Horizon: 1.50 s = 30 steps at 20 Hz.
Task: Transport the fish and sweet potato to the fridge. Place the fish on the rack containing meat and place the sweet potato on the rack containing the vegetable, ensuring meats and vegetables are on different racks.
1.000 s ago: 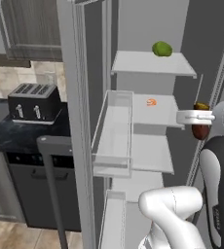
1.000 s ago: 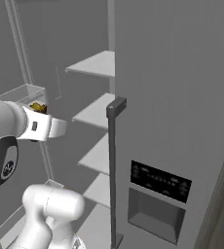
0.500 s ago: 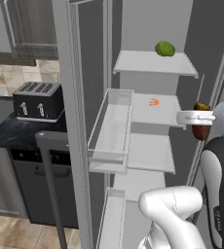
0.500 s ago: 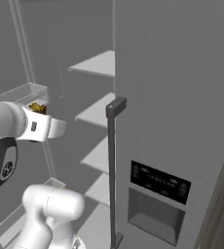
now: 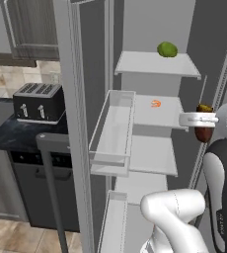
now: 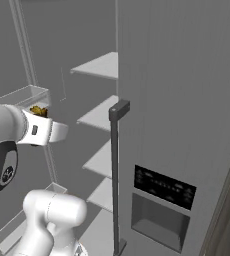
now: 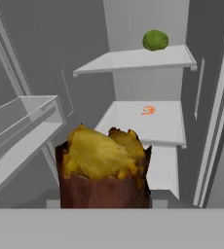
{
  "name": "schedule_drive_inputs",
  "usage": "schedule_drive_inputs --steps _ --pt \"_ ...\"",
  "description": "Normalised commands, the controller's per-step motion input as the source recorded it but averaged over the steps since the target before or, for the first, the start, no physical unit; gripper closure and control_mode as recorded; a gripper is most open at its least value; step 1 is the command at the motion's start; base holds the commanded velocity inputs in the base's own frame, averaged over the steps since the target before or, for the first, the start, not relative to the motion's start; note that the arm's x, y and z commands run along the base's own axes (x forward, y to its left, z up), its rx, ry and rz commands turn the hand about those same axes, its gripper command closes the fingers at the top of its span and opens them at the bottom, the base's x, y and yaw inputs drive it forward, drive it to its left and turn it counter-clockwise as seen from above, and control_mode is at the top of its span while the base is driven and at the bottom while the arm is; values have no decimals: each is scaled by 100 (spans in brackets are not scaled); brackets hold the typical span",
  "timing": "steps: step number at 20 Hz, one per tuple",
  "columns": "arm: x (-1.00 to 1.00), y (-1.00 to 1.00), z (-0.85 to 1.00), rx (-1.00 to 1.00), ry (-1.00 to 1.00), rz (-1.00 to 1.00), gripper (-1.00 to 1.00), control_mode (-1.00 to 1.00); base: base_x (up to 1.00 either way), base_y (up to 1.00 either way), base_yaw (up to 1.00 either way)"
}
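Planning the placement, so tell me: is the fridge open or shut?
Open: the fridge shelves show, with the vegetable on top.

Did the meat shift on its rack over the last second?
No. In the left base view the meat lies at the same spot, near the back of its rack, one tier below the vegetable.
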Motion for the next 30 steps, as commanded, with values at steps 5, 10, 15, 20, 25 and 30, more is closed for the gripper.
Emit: schedule_drive_inputs --steps 5,10,15,20,25,30 --pt "0 -1 74 0 0 0 100 -100 -1 -3 0" --pt "9 -6 94 -1 2 0 100 -100 0 0 0" --pt "66 -9 23 -5 0 0 100 -100 0 0 0" --pt "96 -23 0 -2 0 0 100 -100 0 0 0" --pt "97 -11 -7 -3 0 0 100 -100 0 0 0" --pt "98 0 -3 -3 7 0 100 -100 0 0 0"
